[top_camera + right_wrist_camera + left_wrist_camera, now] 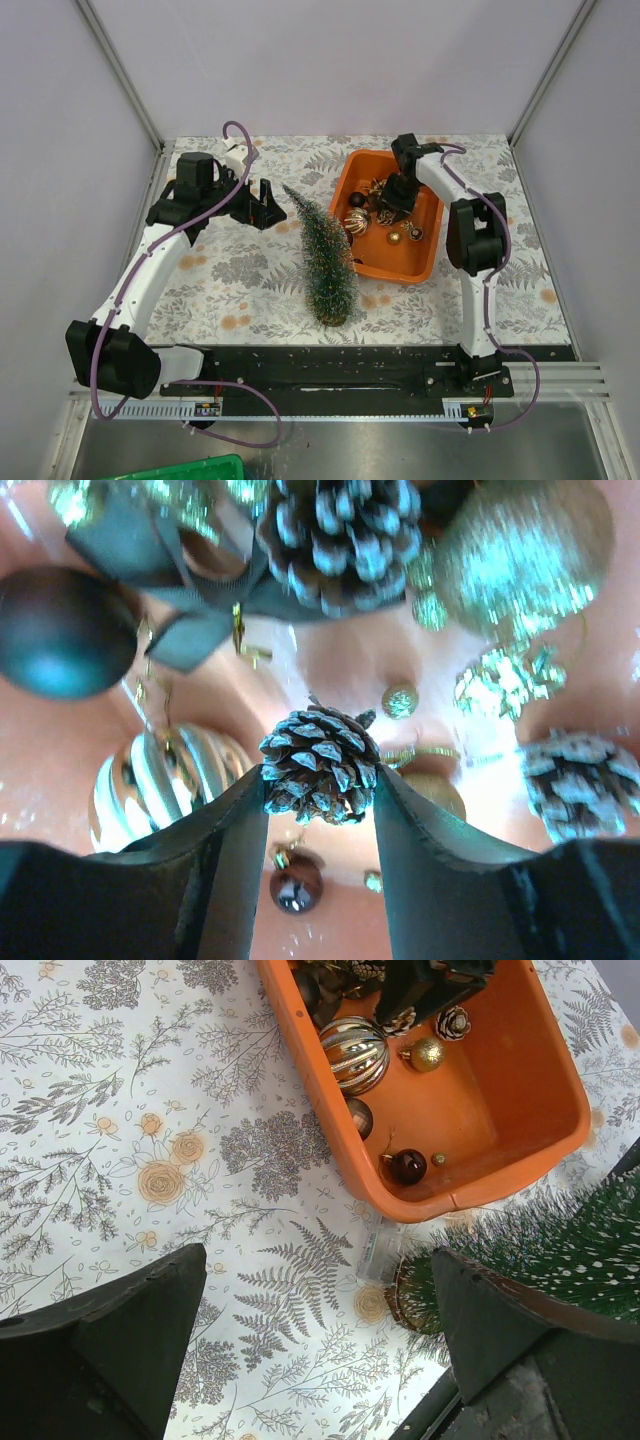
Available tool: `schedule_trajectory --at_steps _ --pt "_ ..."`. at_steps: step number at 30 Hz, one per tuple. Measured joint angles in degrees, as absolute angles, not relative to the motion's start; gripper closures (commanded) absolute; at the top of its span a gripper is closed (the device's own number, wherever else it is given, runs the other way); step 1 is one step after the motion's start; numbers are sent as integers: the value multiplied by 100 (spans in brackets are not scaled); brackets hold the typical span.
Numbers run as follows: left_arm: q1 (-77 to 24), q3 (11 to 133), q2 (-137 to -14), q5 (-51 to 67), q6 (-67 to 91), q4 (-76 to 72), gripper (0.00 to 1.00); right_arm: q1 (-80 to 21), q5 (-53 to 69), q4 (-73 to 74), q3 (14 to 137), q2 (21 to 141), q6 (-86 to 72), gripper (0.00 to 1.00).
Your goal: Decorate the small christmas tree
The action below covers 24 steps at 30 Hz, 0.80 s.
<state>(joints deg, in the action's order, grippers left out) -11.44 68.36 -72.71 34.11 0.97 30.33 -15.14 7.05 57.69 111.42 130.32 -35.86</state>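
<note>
My right end effector (320, 780) is down inside the orange tray (520, 1070), and its 2 fingers (225, 840) sit against either side of a frosted pinecone (320, 763): that one is pinched between the tips. Around it, more ornaments crowd the tray: a gold-and-silver striped bauble (354, 1053), a small gold glitter ball (427, 1055), a dark red bauble (407, 1166), a dark matte ball (62, 630) and a dark ribbon bow (170, 570). A 2nd frosted pinecone (340, 530) lies farther in, and a 3rd (580, 780) sits off to the right.

My left end effector (318, 1260) hangs over the fern-patterned tabletop (230, 280) with its jaws spread wide, nothing between them.

The small christmas tree (328, 262) sits on the tabletop between my 2 arms, just beside the tray's left wall. In the top view its wide end is toward my bases and its frosty tip points toward my left end effector. It stands upright.
</note>
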Motion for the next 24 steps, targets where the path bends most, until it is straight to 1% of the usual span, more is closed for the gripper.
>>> schedule_trajectory --at_steps 4,7,14,19,24 --pt "-1144 6860 -7271 3411 115 3030 1 -1514 725 5717 10678 12374 -3583 53" --pt "-1144 6899 -7271 3411 121 3041 1 -1511 823 5592 10370 11671 -3586 51" --pt "-1138 6938 -7148 3428 156 3103 1 -1466 1776 4941 9382 9564 -3653 51" --pt "-1133 6938 -6960 3454 154 3133 1 -1450 2434 4657 9264 8676 -3695 52" --pt "-1125 6938 -6827 3599 104 3208 1 -1446 2954 4431 9376 8204 -3754 51"
